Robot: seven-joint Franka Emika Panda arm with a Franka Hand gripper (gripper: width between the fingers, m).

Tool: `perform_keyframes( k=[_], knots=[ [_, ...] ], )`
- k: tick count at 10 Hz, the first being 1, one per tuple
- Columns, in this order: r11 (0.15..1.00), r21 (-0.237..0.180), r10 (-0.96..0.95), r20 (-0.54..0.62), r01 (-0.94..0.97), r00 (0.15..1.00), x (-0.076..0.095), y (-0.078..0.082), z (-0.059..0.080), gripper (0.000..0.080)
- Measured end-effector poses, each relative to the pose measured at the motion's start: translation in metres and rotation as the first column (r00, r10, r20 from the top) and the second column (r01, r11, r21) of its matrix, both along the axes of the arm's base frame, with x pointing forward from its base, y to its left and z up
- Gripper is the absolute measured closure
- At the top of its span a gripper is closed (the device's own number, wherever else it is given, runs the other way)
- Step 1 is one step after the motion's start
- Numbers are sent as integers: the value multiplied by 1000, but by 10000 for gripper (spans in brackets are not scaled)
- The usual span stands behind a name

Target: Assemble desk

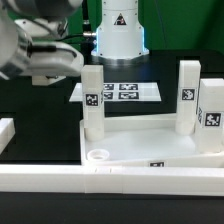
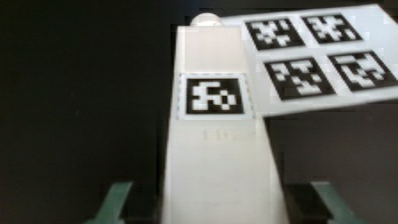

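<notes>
Exterior view: black bench w/ the marker board lying flat mid-scene; all places below are given relative to that board.

Behind the board stands the robot's white base. Up and to the exterior view's left of the board, the arm shows as a blur. One long white rail runs across the foreground, on the camera side of the board. A shorter rail piece sits to the exterior view's left of the board, also nearer the camera.

The desk top, a white tray w/ raised rim, lies between the board and the long rail, just in front of the board. Three square white legs stand upright at the tray: one in front of the board's left end, one just past its right end, and a third further right of the board. Each carries a black-and-white tag. A round corner socket shows at the tray's near left corner, well in front of the board.

Wrist view: a fourth leg reaches out between the jaws, its far end just beside the board's corner. It has one tag. Greenish fingers flank it. A thin dark strip shows each side, but the jaws are pinching the leg.
</notes>
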State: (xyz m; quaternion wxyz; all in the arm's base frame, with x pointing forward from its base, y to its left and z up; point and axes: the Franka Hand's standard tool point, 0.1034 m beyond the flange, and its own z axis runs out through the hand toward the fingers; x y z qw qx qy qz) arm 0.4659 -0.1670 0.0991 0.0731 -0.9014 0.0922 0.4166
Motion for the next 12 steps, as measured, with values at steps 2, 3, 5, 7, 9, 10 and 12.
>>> perform_keyframes(
  k=[2, 3, 5, 7, 9, 10, 12],
  knots=[
    [999, -32, -9, 91, 12, 996, 15, 0, 14, 508],
    [999, -47, -1, 152, 9, 988, 18, -2, 12, 508],
    [996, -84, 14, 301, 12, 953, 25, -3, 12, 508],
    [995, -95, 18, 411, 23, 911, 41, 3, 26, 508],
    [993, -113, 26, 537, 42, 843, 59, 4, 36, 508],
    [989, -136, 37, 604, 57, 796, 62, 2, 34, 508],
    [984, -161, 51, 675, 80, 736, 65, 3, 36, 508]
  ],
)
